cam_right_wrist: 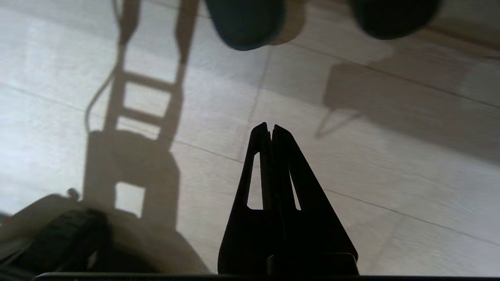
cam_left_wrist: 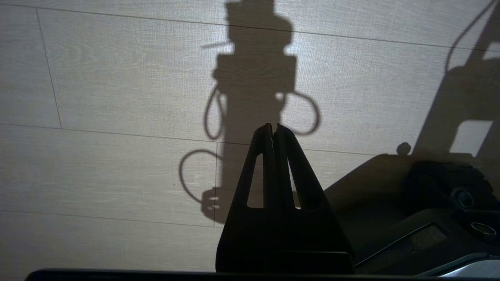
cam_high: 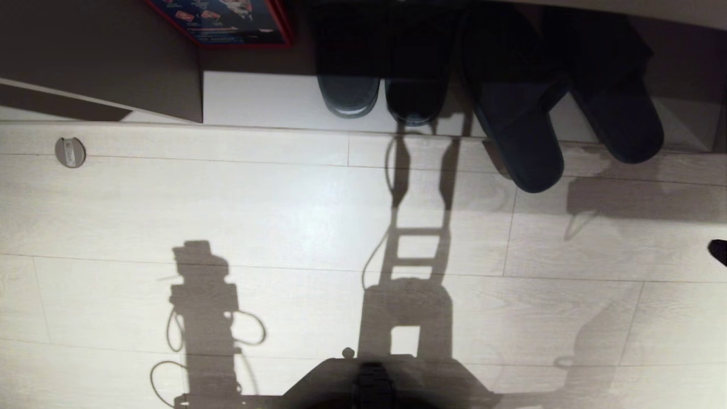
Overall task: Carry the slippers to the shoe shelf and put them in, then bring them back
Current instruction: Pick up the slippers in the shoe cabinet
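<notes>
Your right gripper (cam_right_wrist: 269, 130) hangs pinched shut, empty, above pale floor; the flat navy-black slide slippers (cam_high: 528, 142) lie ahead, heels overhanging the shelf's pale base board (cam_high: 261, 99). Approach closed and you'll shove them.

- The slippers (cam_high: 562, 122): a pair of flat, dark navy-black slides, plain, with wide bands across the toe end and thin soles.
- One slipper (cam_high: 519, 133) lies angled, its rounded end poking out past the front edge of the shoe shelf (cam_high: 272, 102) and onto the pale floor planks.
- Its partner (cam_high: 622, 116) sits just beside it towards the right end of the shelf, apart from it, angled the same way, its rounded end at the shelf's front edge.
- Their far ends run back into the dark of the cubby, where detail is lost.
- The shoe shelf shows a pale base board along its front edge and a vertical divider (cam_high: 170, 85) at left.
</notes>
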